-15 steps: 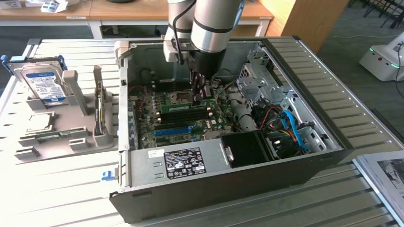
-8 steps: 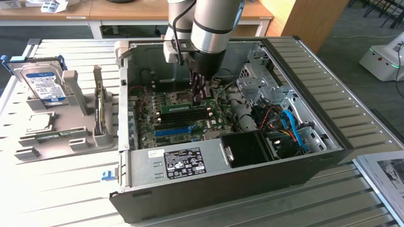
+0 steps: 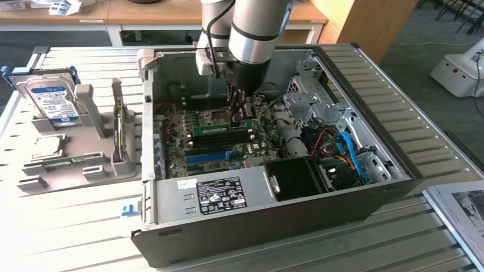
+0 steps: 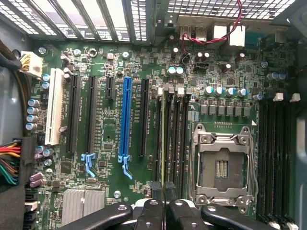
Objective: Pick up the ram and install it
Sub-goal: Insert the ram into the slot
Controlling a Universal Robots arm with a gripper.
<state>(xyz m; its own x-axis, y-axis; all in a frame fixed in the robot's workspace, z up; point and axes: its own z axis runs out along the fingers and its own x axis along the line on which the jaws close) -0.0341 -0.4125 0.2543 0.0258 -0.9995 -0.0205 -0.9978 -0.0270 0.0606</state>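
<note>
Fingers (image 4: 159, 191) pinched nearly shut on the ram (image 3: 215, 129), holding it edge-down in line with a black memory slot (image 4: 160, 143) beside the CPU socket (image 4: 223, 165): pickup's done, full seating I can't confirm.

- Computer case (image 3: 318, 238): black shell, bare grey metal inside.
- Motherboard (image 4: 110, 143): dark green, speckled with silver solder points.
- Ram (image 3: 215, 129): green, with a row of dark chips.
- Slots: one bright blue slot (image 4: 126, 120), one white slot (image 4: 52, 108), the other black slots (image 4: 74, 115).
- Processor socket (image 4: 220, 165): silver frame, black centre.
- Gripper (image 4: 164, 189): black.
- Arm (image 3: 253, 34): silver-grey.
- Power supply (image 3: 178, 198): grey, black label with white print.
- Cables: blue cable (image 3: 349, 153), red wire (image 4: 225, 31).
- Hard drive (image 3: 49, 102): silver, blue-and-white label, blue frame.
- Holder (image 3: 90, 164): pale grey.
- Table (image 3: 76, 238): white, ribbed in parallel slats.
</note>
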